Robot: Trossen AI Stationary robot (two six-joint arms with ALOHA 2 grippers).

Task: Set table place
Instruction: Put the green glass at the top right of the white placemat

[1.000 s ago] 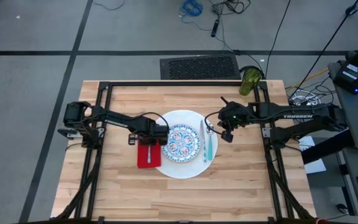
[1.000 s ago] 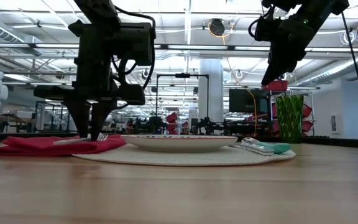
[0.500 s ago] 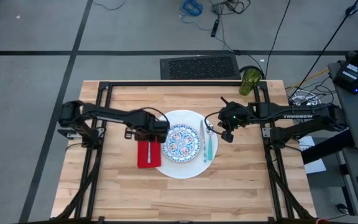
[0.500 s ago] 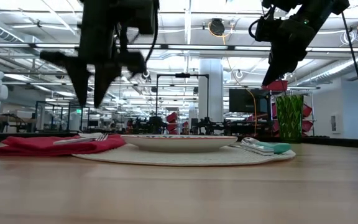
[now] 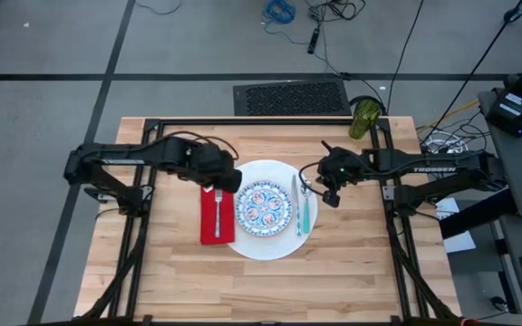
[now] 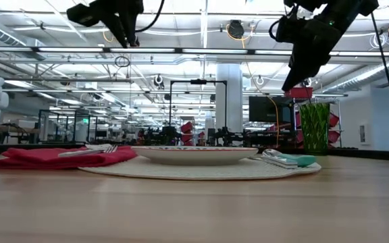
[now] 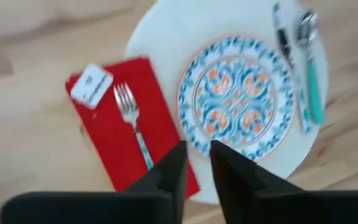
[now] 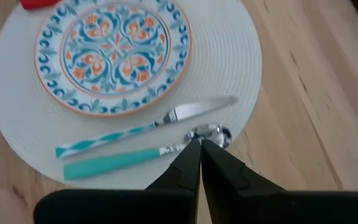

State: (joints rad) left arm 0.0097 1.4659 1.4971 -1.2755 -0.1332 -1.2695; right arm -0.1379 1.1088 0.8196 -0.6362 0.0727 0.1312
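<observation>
Now, left gripper [image 7: 196, 163]: narrow gap, empty, raised above the plate's fork side
fork [image 5: 217, 201]: on red napkin [image 5: 213, 222], just beside white placemat [image 5: 265, 240]
right gripper [image 8: 200, 151]: closed, empty, over spoon [image 8: 142, 155]

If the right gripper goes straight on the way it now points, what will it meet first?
Most likely the bowl of the teal-handled spoon, lying on the big white placemat: the shut right gripper points at it from above. The gap is hard to judge.

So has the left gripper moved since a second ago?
Yes. The left gripper has lifted off the red napkin and pulled back toward the table's far edge, leaving the fork lying on it.
</observation>
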